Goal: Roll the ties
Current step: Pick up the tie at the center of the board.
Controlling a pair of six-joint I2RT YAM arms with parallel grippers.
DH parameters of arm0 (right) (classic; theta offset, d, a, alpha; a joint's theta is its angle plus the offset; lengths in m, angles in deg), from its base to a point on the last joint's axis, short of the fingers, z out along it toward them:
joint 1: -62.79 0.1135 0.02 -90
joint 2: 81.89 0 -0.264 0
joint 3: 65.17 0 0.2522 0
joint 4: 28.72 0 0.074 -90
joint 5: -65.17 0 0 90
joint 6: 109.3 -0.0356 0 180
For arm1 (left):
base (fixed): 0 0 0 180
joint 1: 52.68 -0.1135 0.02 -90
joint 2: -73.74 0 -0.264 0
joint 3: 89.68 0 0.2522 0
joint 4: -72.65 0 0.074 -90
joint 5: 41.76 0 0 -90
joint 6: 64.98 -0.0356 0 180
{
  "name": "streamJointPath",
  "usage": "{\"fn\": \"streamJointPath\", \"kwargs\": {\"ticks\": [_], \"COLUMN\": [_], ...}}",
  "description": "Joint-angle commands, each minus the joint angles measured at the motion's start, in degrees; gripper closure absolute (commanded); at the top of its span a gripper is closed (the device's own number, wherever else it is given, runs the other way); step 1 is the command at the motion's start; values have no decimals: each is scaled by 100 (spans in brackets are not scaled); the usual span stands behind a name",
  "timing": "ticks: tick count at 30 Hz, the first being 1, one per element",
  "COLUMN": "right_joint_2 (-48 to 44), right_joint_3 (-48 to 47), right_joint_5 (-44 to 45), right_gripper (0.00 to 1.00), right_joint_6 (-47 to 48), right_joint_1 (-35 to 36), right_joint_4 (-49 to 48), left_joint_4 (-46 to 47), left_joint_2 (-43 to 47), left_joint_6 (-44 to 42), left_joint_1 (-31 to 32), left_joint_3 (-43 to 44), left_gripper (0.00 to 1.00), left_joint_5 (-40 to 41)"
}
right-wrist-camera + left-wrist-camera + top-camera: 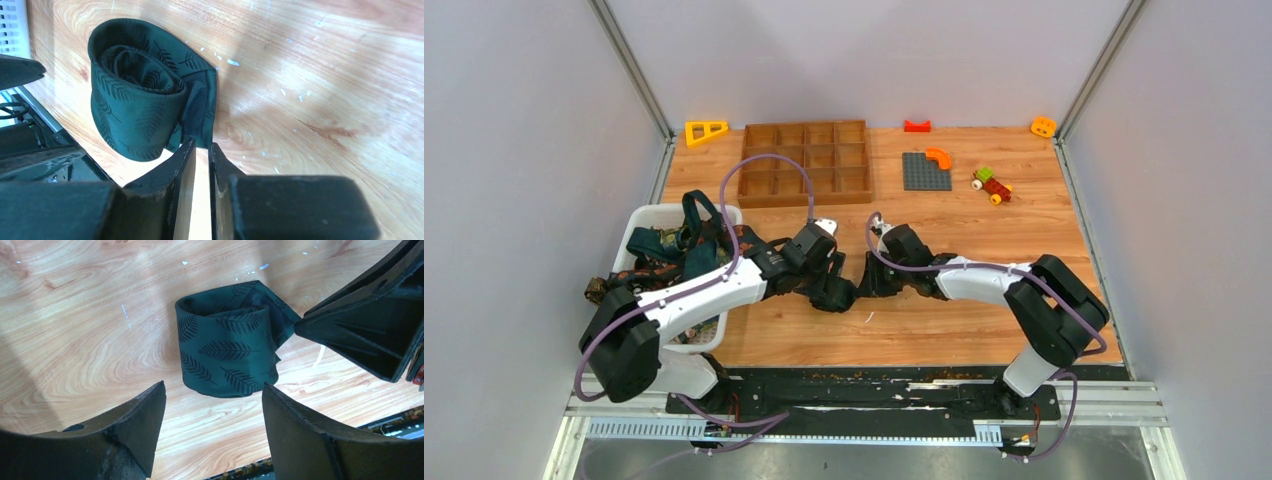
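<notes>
Left wrist view is showing your left hand point(214, 399) gaping wide and holding nothing, with the rolled green tie point(225, 352) standing on end on the desk point(75, 340) just ahead of it. Your right hand point(202, 146) is sitting almost closed at the loose tail, likely keeping the roll from unwinding; whether it is actually gripping, you cannot tell.

The rolled tie point(225, 347) is dark green (black fern-leaf print).

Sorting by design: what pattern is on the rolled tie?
The rolled tie is dark green with black fern leaves; left wrist view shows it best.
</notes>
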Motion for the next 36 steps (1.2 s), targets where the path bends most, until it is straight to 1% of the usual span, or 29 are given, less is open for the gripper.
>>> {"fn": "streamJointPath", "kwargs": {"ticks": [1, 4, 6, 10, 15, 18, 24, 30, 36], "right_joint_2": [-465, -758, -930, -1232, -1337, -1282, -1206, -1113, -1045], "right_joint_3": [-143, -104, -87, 65, 388, 386, 374, 332, 298], "right_joint_5": [162, 312, 439, 490, 93, 52, 12, -49, -88], "right_gripper": [82, 76, 72, 69, 69, 69, 69, 69, 69], "right_joint_6": [455, 639, 812, 1084, 1082, 1092, 1118, 1155, 1168], "right_joint_1": [-95, -157, -253, -615, -994, -1010, -1011, -1015, -1019], "right_joint_4": [583, 836, 1049, 1274, 1013, 981, 953, 941, 939], "left_joint_4": [-192, -43, 172, 607, 883, 1007, 1010, 927, 892], "left_joint_2": [374, 391, 279, 188, 11, -133, -211, -112, 12], "left_joint_6": [-687, -994, -1068, -990, -1051, -1039, -1047, -1056, -1082], "left_joint_1": [12, -206, -402, -690, -764, -774, -799, -876, -973], "left_joint_3": [189, -37, -229, -501, -528, -488, -433, -322, -295], "left_gripper": [19, 13, 13, 13, 13, 13, 14, 15, 14], "left_joint_5": [-68, -533, -943, -1339, -1486, -1602, -1509, -1632, -1703]}}
